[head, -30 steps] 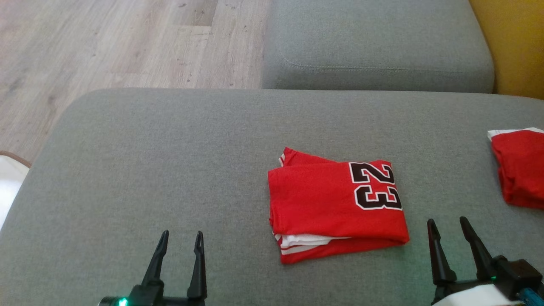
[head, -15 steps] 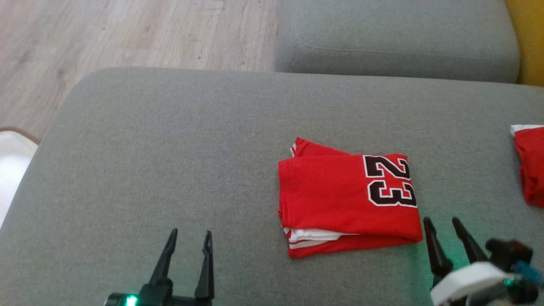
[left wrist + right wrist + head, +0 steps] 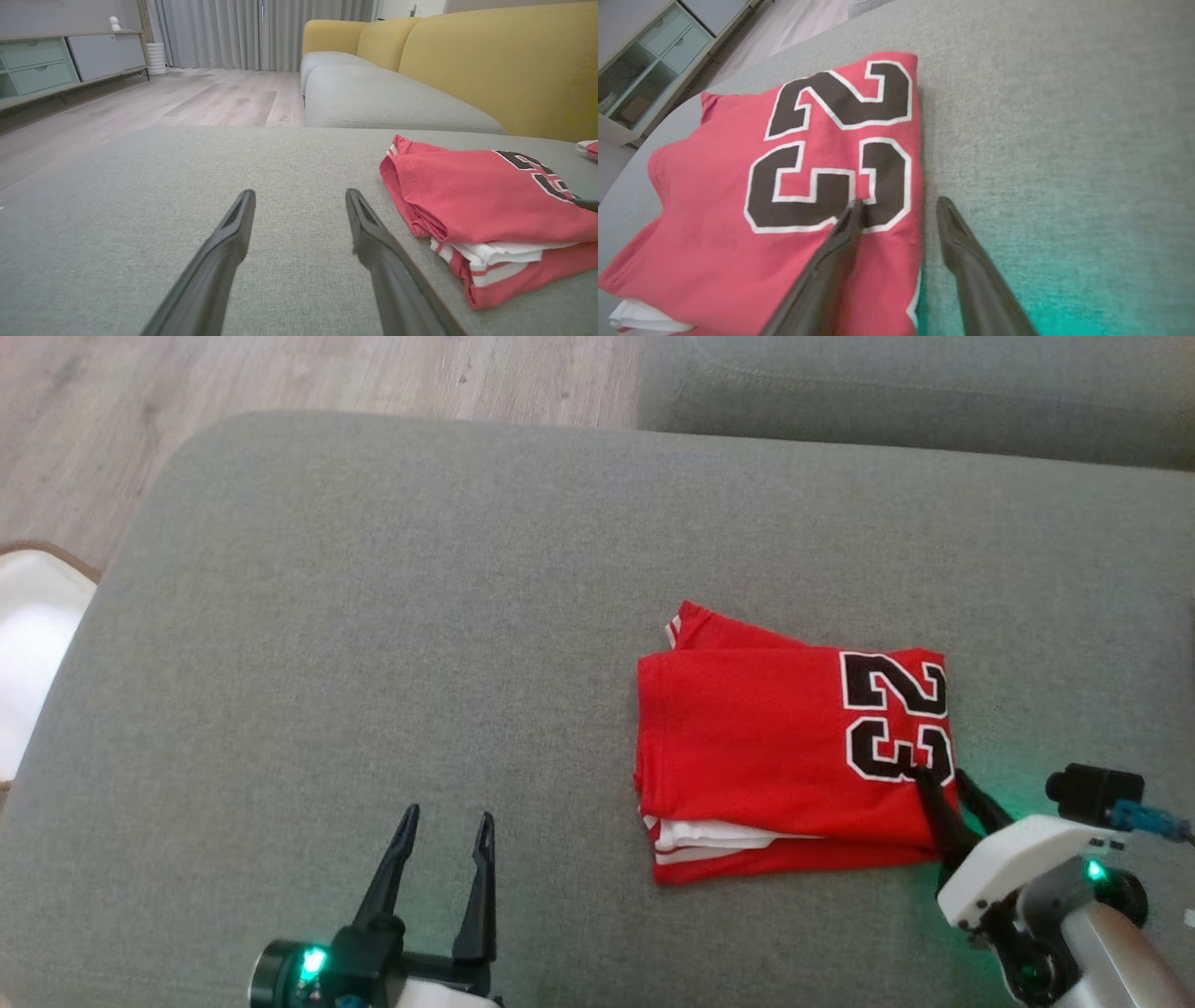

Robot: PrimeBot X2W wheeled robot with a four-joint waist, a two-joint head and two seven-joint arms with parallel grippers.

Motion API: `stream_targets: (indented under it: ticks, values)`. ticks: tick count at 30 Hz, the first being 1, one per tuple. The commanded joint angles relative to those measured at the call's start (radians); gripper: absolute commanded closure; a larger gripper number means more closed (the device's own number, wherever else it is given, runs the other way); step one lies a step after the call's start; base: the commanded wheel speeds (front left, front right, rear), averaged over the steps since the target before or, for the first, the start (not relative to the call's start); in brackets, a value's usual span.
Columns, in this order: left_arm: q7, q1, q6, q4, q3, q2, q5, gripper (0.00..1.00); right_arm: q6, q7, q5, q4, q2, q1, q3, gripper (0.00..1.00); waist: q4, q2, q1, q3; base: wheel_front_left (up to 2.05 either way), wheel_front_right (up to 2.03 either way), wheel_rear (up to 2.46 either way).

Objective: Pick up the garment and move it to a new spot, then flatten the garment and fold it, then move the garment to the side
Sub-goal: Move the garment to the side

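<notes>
- L hand [image 3: 448,814] nearest, at 7 o'clock in head view: released, fingers spread wide and grasping nothing. In its wrist view it [image 3: 300,192] sits low over bare grey cushion [image 3: 373,616], well apart from the garment.
- R hand [image 3: 941,775] at 4 o'clock: fingers apart, not clamped. It straddles the garment's 3 o'clock edge. In its wrist view [image 3: 900,201] one finger lies over the black "23", the other over bare cushion just beside the hem. Can't tell if the tips touch the fabric.
- Garment [image 3: 766,747]: red jersey w/ white trim, right of centre on the cushion, approx 3–4 o'clock from the middle of the head view. It lies as a compact folded rectangle, layers stacked, white and red trim showing at the 6 o'clock edge [image 3: 490,254].
- Farther out: second grey sofa seat [image 3: 887,392] at 1 o'clock, wood floor [image 3: 280,373] at 11 o'clock.
- Progress, judged from how it lies: relocate, flatten and fold look done, since the jersey is neat and squared.
- Left to do: move it to the side. R hand looks lined up to pinch the edge. No grasp yet, garment flat on the cushion.
- Risk: a one-edge pinch may catch the top layer only and spill the fold.
</notes>
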Motion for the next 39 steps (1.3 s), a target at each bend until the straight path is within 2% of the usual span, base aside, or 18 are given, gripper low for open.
stream_targets:
  ticks: [1,7,11,14,23,31,32,36,39]
  values:
    - [-0.010,-0.048,0.007,-0.029,0.020,-0.006,-0.007,0.00,-0.001,0.001,0.021,-0.022,-0.022,-0.042,0.026,1.00,0.001,0.0000,-0.0001,0.010,0.00,0.00,0.00]
    - [-0.010,-0.067,0.021,-0.073,0.023,-0.006,-0.035,0.00,-0.001,-0.037,0.047,-0.050,-0.077,-0.095,0.038,1.00,-0.033,0.0000,-0.0001,0.056,0.00,0.00,0.00]
    - [-0.010,-0.080,0.011,-0.102,0.025,-0.006,-0.076,0.00,-0.001,-0.055,0.039,-0.078,-0.129,-0.149,0.021,1.00,-0.075,0.0000,-0.0001,0.089,0.00,0.00,0.00]
    - [-0.010,-0.095,-0.014,-0.128,0.024,-0.006,-0.092,0.00,-0.001,-0.055,0.026,-0.099,-0.177,-0.200,-0.004,1.00,-0.115,0.0000,-0.0001,0.121,0.00,0.00,0.00]
    - [-0.010,-0.156,-0.059,-0.148,0.038,-0.006,-0.082,0.00,-0.001,-0.016,-0.021,-0.157,-0.312,-0.320,-0.120,1.00,-0.227,0.0000,-0.0001,0.218,0.00,0.00,0.00]
    - [-0.010,-0.180,-0.082,-0.169,0.053,-0.006,-0.070,0.00,-0.001,-0.005,-0.063,-0.175,-0.411,-0.328,-0.278,0.98,-0.277,0.0000,-0.0001,0.261,0.00,0.00,0.00]
    - [-0.010,-0.184,-0.085,-0.171,0.058,-0.006,-0.066,0.00,-0.001,-0.008,-0.092,-0.173,-0.409,-0.318,-0.316,0.00,-0.281,0.0000,-0.0001,0.271,0.00,0.00,0.00]
    - [-0.010,-0.188,-0.092,-0.170,0.069,-0.006,-0.059,0.00,-0.001,-0.053,-0.138,-0.215,-0.350,-0.286,-0.360,0.00,-0.281,0.0000,-0.0001,0.281,0.00,0.00,0.00]
    - [-0.010,-0.190,-0.097,-0.161,0.073,-0.006,-0.054,0.00,-0.001,-0.100,-0.171,-0.264,-0.281,-0.251,-0.357,0.00,-0.275,0.0000,-0.0001,0.271,0.00,0.00,0.00]
